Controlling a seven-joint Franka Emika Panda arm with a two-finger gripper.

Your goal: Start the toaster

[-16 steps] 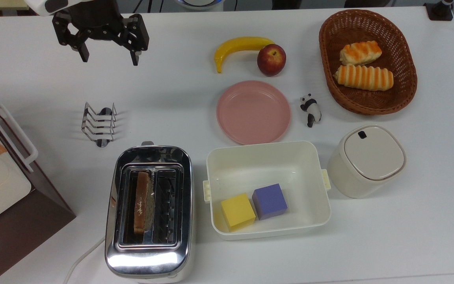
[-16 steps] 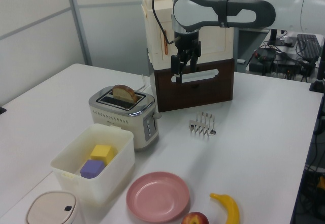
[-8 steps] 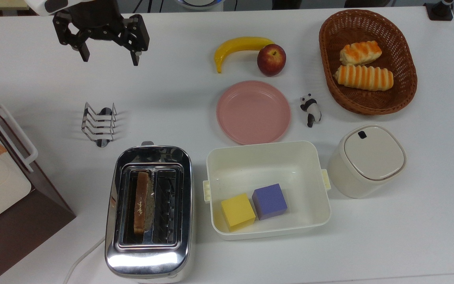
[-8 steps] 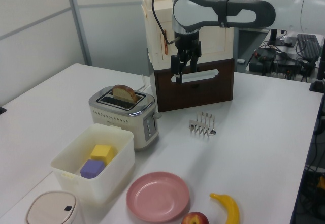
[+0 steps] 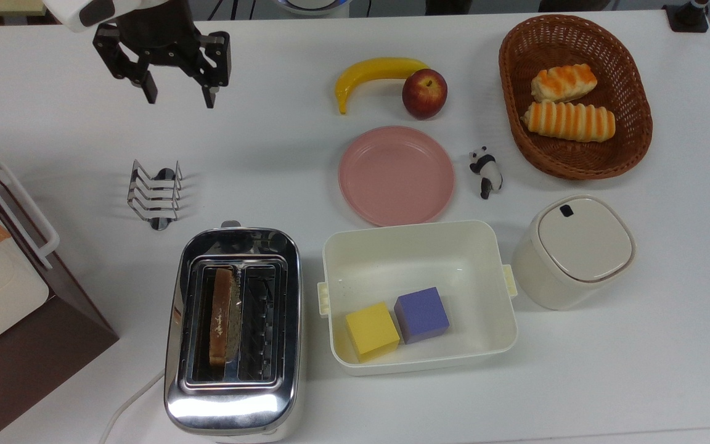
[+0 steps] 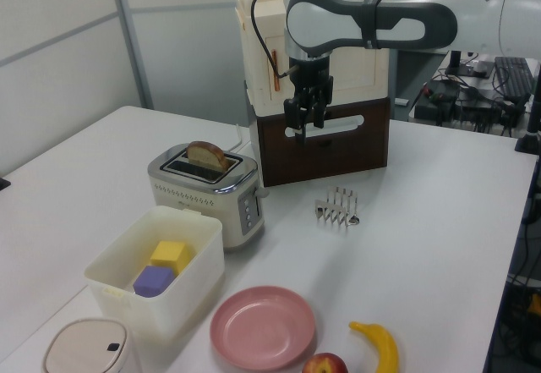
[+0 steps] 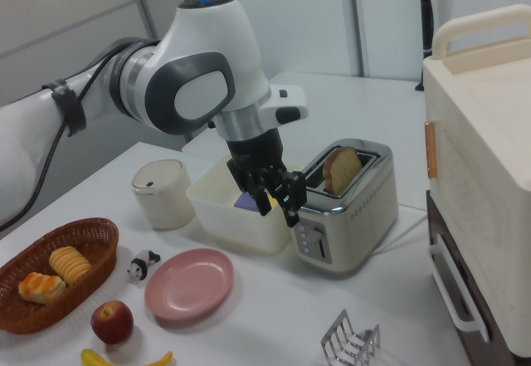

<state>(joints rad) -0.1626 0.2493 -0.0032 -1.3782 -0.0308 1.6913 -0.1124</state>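
Chrome toaster (image 5: 233, 330) sat near the table's (image 5: 281, 160) front edge, toast (image 5: 222, 316) in one slot; we saw our tool (image 5: 179, 94), fingers apart, near the back-left corner.

We see a shiny chrome toaster (image 5: 233, 333) with a white base, and in it a brown slice of bread (image 5: 222, 316). The gripper (image 5: 177, 98) is black on a white and grey arm. The plate (image 5: 395, 175) is pink, the banana (image 5: 372, 74) yellow, the apple (image 5: 424, 93) dark red. In the cream container (image 5: 417, 246) lie a yellow cube (image 5: 371, 330) and a purple cube (image 5: 421, 314). The brown wicker basket (image 5: 632, 123) holds two breads (image 5: 568, 121) with orange and cream stripes. The panda figure (image 5: 485, 171) is black and white, the table (image 5: 281, 160) white.
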